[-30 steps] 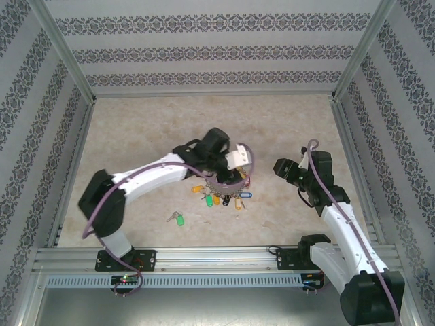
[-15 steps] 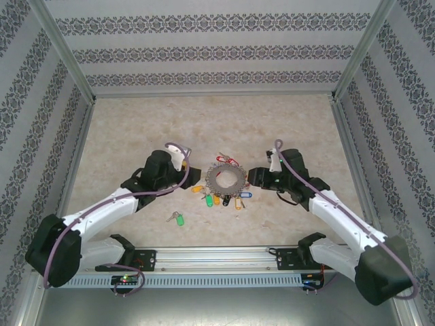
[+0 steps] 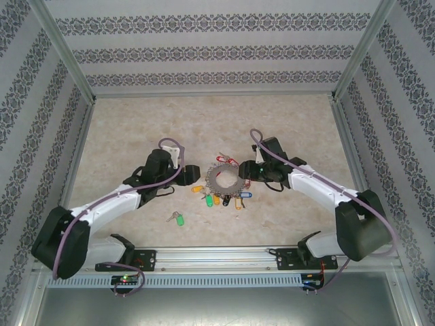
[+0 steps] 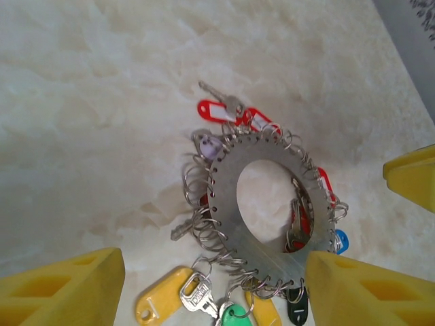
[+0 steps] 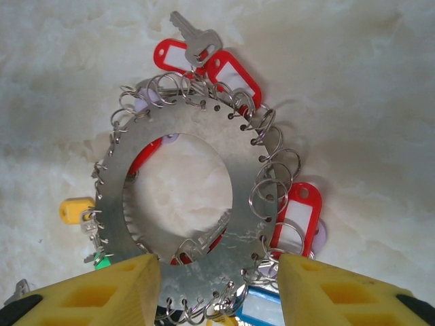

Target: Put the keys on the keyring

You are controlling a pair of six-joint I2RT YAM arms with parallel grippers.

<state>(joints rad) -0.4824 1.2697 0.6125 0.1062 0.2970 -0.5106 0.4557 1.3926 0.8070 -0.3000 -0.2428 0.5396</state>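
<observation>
Top view: we see a loose green-tagged key [image 3: 178, 219] lower left of the keyring [image 3: 225, 178].
Right wrist: red-tagged key [image 5: 196, 42] at frame top.
Left gripper [image 4: 212, 265]: wide open, empty.
Right gripper [image 5: 216, 265]: half open, above ring rim, holding nothing.

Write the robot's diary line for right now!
left claw: open, near keyring | right claw: open, at keyring edge | green-tag key: loose on table

Keyring [image 5: 180, 125] on marbled table [image 5: 353, 102], right claw [image 5: 219, 285] parted at its near rim
</observation>
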